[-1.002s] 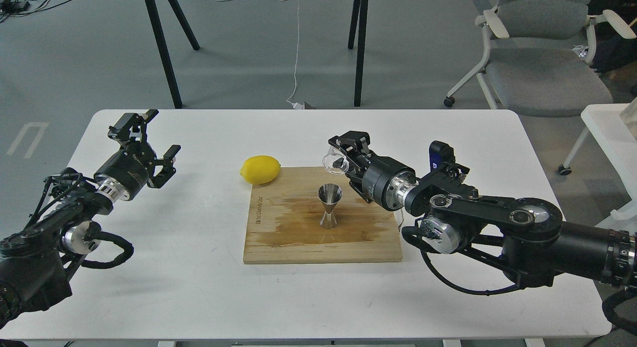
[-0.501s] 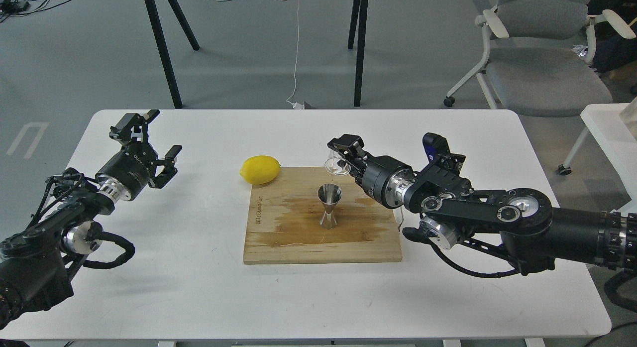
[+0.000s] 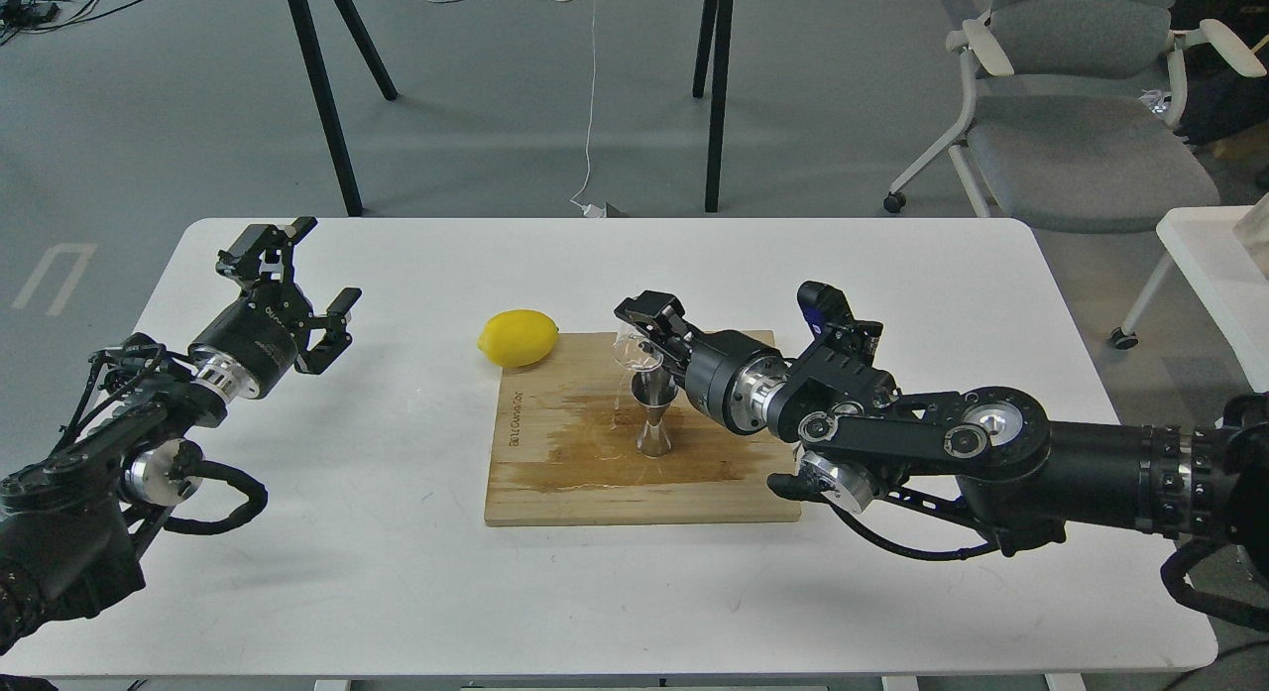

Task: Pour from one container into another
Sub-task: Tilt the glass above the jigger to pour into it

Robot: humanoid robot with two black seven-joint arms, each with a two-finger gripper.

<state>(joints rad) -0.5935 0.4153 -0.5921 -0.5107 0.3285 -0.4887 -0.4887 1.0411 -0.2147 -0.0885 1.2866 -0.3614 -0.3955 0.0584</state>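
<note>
Our right gripper (image 3: 644, 336) clamps glass cup (image 3: 633, 347), tipped just above jigger (image 3: 654, 413) below fingertips; our left gripper (image 3: 302, 280) open, empty, well apart.

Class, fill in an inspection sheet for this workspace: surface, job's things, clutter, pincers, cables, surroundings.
Surface: white rectangular table; stained wooden cutting board on it.
Job's things: small clear glass cup held over the shiny steel hourglass jigger, which stands upright on the board.
Clutter: yellow lemon at the board's far left corner.
Pincers: right pincer shut on the cup; left pincer open, holding nothing.
Cables: white cord hanging to the floor behind the table.
Surroundings: grey office chair, black table legs.
</note>
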